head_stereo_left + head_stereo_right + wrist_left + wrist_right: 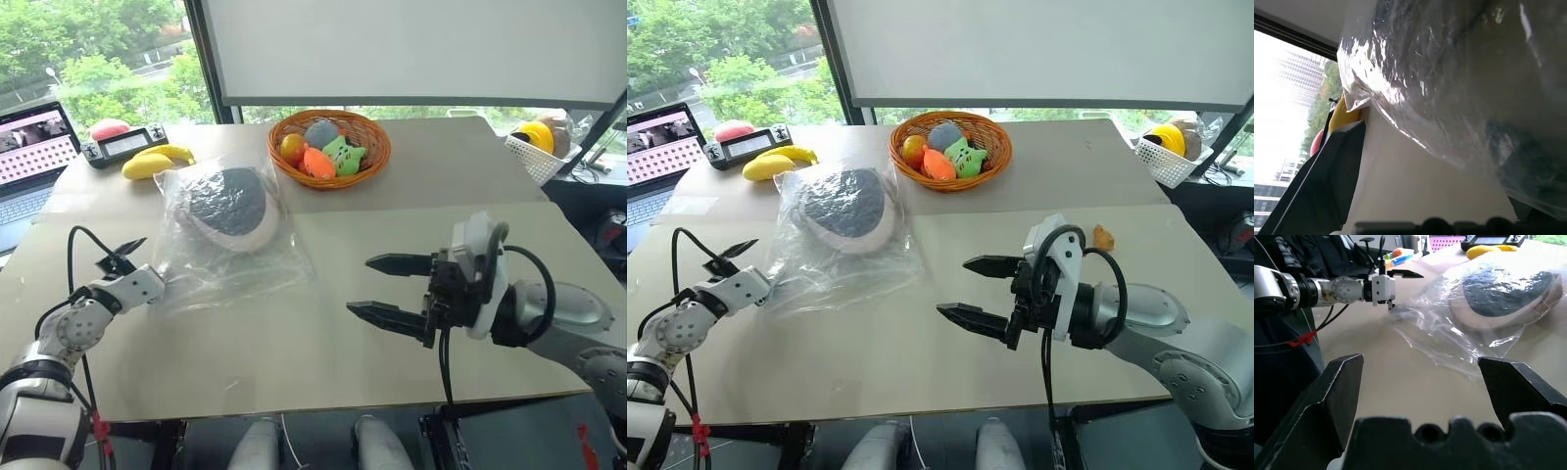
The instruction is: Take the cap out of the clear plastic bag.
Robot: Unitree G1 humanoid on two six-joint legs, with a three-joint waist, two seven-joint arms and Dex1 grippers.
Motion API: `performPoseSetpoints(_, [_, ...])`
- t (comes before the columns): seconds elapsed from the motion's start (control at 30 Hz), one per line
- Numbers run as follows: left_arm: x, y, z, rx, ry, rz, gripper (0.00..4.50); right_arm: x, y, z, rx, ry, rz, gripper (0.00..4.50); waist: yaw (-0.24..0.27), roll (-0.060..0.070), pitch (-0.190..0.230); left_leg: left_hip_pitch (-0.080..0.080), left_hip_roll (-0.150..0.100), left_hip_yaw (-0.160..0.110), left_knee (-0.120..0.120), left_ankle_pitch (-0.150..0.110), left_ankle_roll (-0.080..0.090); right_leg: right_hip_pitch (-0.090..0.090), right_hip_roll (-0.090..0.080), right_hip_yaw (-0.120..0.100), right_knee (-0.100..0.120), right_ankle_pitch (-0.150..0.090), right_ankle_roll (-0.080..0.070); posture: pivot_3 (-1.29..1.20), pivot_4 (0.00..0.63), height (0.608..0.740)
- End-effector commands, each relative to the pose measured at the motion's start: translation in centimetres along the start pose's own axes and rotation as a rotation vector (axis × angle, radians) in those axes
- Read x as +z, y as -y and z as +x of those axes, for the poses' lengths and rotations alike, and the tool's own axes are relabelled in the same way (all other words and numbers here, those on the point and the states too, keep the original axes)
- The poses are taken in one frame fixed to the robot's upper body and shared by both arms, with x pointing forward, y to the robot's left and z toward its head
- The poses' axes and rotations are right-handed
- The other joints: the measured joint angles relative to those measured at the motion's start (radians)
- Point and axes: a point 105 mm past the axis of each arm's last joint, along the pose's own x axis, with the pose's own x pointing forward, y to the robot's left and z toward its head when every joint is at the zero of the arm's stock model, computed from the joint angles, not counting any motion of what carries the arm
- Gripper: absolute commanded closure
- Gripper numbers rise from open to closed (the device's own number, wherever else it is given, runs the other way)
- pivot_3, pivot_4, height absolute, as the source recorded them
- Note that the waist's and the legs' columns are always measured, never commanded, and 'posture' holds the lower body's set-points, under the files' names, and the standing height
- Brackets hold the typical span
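- The left gripper [147, 264] is seen low over the table, at the near left corner of the clear plastic bag [230, 245]; one black finger [125, 249] rises above the wrist, and in the left wrist view the other finger [1327, 186] stands apart from the plastic, so the fingers are read as spread, with nothing pinched between them.
- Whether the bag's edge is touched by that gripper cannot be told (the film lies right against the white wrist housing).
- The right gripper [387, 289] is held above the table's near right part, well apart from the bag, its two black fingers spread wide and pointed towards the robot's left; nothing is held.
- The bag is laid flat on the beige table [392, 215], crinkled and glossy, between the left gripper and the wicker basket [330, 147].
- The cap [232, 208] is contained inside the bag, in its far half, the dark crown up and the cream edge turned towards the near right.
- Small plush toys and fruit are held in the basket, just beyond the bag.
- A banana [155, 160] and a black controller [125, 145] are placed beyond the bag's far left corner; a laptop [29, 157] is set at the table's left edge.
- A white basket [541, 147] is placed at the far right.
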Motion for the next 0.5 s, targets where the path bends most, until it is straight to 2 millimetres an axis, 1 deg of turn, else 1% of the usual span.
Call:
performPoseSetpoints(0.03, [-4.2,1.9,-3.6,-0.089,-0.189,0.017,0.36,0.0,0.3,0.0,-0.022,-0.004,-0.030,0.00,-0.005,0.000,0.000,0.001,0.000,0.001,0.000,0.000,0.000,0.000,0.000,0.000,0.000,0.000,0.000,0.00,0.150,0.740])
performPoseSetpoints(0.1, [-5.9,1.9,-5.2,-0.085,-0.277,0.012,0.36,-0.2,0.5,0.1,-0.027,-0.013,-0.031,0.00,-0.011,0.000,0.000,0.004,0.001,0.002,-0.002,0.000,0.000,0.000,0.000,0.000,0.001,0.000,0.000,0.00,0.150,0.740])
performPoseSetpoints(0.23, [-8.0,1.7,-7.5,-0.065,-0.395,-0.001,0.36,-0.2,0.5,0.1,-0.024,-0.014,-0.032,0.00,-0.024,0.000,0.000,0.011,0.006,0.010,-0.008,0.000,-0.001,0.001,0.000,0.001,0.001,-0.001,0.000,0.00,0.150,0.740])
performPoseSetpoints(0.3, [-9.0,1.2,-8.6,-0.040,-0.457,-0.012,0.36,-0.2,0.4,0.2,-0.019,-0.014,-0.031,0.00,-0.028,0.000,0.000,0.014,0.009,0.015,-0.011,-0.001,-0.001,0.001,0.000,0.001,0.001,-0.001,0.000,0.00,0.150,0.740])
performPoseSetpoints(0.33, [-9.3,0.7,-8.8,-0.003,-0.473,-0.036,0.36,-0.3,0.4,0.1,-0.017,-0.017,-0.029,0.00,-0.029,0.000,0.000,0.016,0.011,0.017,-0.012,-0.001,-0.001,0.001,0.001,0.001,0.001,-0.001,0.000,0.00,0.150,0.740])
performPoseSetpoints(0.4, [-8.4,-1.5,-7.5,0.124,-0.420,-0.127,0.36,-0.4,0.5,0.0,-0.014,-0.025,-0.024,0.00,-0.030,0.000,0.000,0.019,0.015,0.019,-0.014,-0.001,-0.002,0.001,0.004,0.001,0.001,-0.001,0.000,0.00,0.150,0.740])
performPoseSetpoints(0.5, [-5.5,-4.8,-4.3,0.277,-0.257,-0.273,0.36,-0.5,0.6,-0.1,-0.006,-0.033,-0.018,0.00,-0.017,-0.001,0.001,0.018,0.020,0.019,-0.015,-0.001,-0.002,-0.001,0.009,0.001,0.000,-0.001,-0.001,0.00,0.150,0.740])
